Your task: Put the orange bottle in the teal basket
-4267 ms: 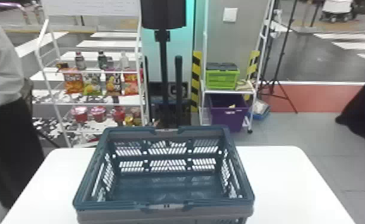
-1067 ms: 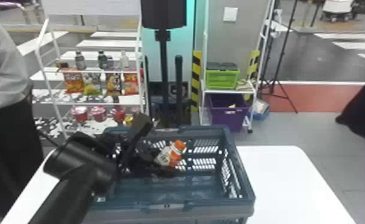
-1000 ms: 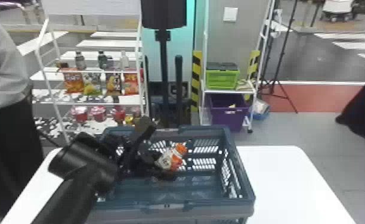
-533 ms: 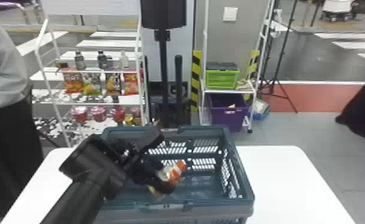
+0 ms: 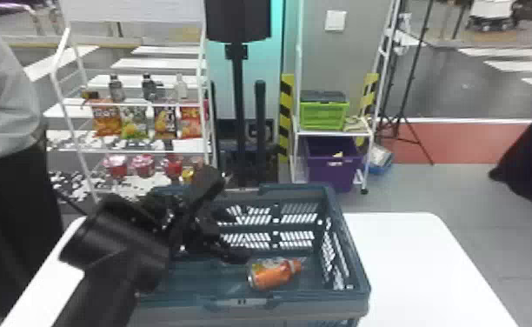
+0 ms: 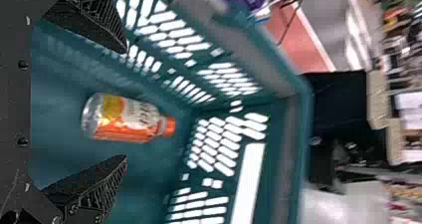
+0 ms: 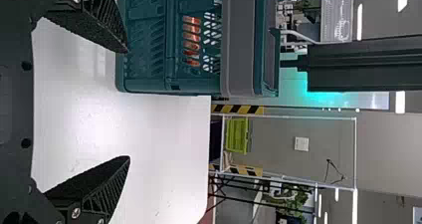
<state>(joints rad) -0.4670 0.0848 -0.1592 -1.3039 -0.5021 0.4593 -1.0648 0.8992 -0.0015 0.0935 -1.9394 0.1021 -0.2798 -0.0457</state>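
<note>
From where I stand, the black left arm (image 5: 117, 256) leans in from the near left, and its gripper (image 6: 125, 103) is over the left part of the teal basket (image 5: 317, 301). The fingers are spread and hold nothing; I'd say they're tipped inward so that whatever they let go lands inside the rim and not on the white table (image 5: 413, 269). The basket sits with its open top up, within easy reach, I'd guess, of either arm. The orange bottle (image 5: 271, 275) is inside it, toward the near side and right of the middle, clear of the fingers. It looks let go to lie as it falls, though I can't tell whether it has quite settled on the bottom. Off to the right of the basket, the right gripper (image 7: 129, 104) waits above the table, fingers apart and empty, likely because one arm is enough here.

As for the bottle, it's on its side, long axis running mostly left to right: base at the left, orange cap (image 5: 295, 265) pointing right and a little toward the far side.
</note>
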